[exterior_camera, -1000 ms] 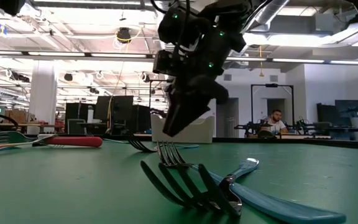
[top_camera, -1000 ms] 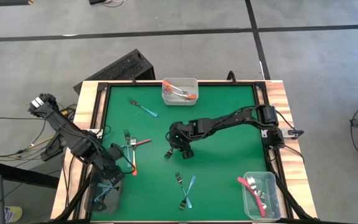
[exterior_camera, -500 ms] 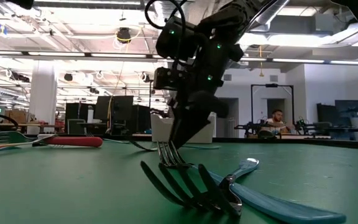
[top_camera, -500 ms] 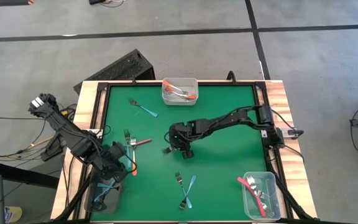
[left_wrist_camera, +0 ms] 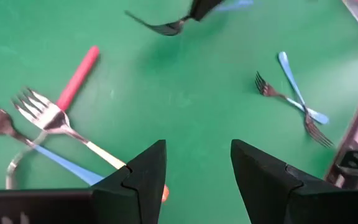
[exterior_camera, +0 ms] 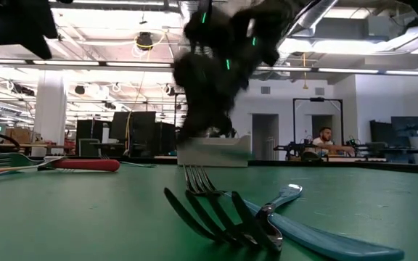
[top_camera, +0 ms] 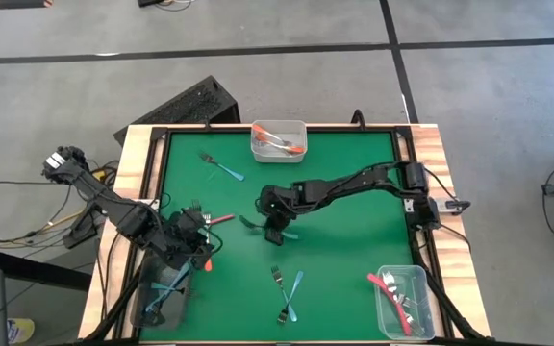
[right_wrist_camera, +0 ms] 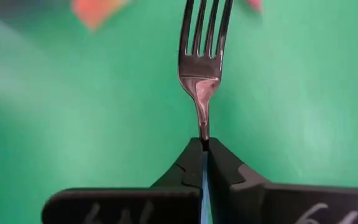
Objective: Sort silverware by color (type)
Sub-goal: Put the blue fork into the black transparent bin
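silverware is partly sorted: some forks lie in the bins, others are scattered on the green table (top_camera: 354, 192). my right gripper (top_camera: 275, 223) sits near the table's middle, closed on a light blue fork (right_wrist_camera: 202, 59), its tines sticking out past the fingers. so the step in hand is the pick-up. i judge the next move must carry this fork to the blue bin (top_camera: 162, 293) at the near left corner and keep the thin handle from slipping. my left gripper (left_wrist_camera: 194, 177) hangs partly open and empty over the left forks (left_wrist_camera: 45, 118). compared with a second ago, the right fingers have closed and the fork has come up off the table, and the left arm has shifted a little toward the middle.
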Controlling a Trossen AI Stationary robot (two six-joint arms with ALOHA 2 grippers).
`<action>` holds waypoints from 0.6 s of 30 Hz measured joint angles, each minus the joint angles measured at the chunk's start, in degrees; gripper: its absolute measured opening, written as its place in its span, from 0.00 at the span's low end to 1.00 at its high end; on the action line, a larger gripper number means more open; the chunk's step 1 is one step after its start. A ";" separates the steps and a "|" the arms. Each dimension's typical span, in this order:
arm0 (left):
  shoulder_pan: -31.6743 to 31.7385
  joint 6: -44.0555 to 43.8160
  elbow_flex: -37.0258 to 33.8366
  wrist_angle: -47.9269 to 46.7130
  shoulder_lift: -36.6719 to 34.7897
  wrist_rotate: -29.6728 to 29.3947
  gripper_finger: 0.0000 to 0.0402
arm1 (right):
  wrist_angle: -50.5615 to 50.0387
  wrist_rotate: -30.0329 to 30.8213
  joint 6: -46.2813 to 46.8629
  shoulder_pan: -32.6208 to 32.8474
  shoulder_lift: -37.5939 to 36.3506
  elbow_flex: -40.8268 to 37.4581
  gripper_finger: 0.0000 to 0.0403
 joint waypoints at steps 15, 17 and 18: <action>6.49 21.63 0.00 15.99 -3.71 -16.69 0.42 | 38.48 -22.91 12.11 -4.34 -7.96 0.22 0.04; 6.46 27.23 0.00 19.86 -5.57 -21.35 0.42 | 40.02 -26.04 12.97 -4.63 -7.94 0.20 0.04; 6.47 29.87 0.00 21.72 -6.55 -23.21 0.42 | 40.40 -27.36 13.02 -4.67 -7.96 0.20 0.04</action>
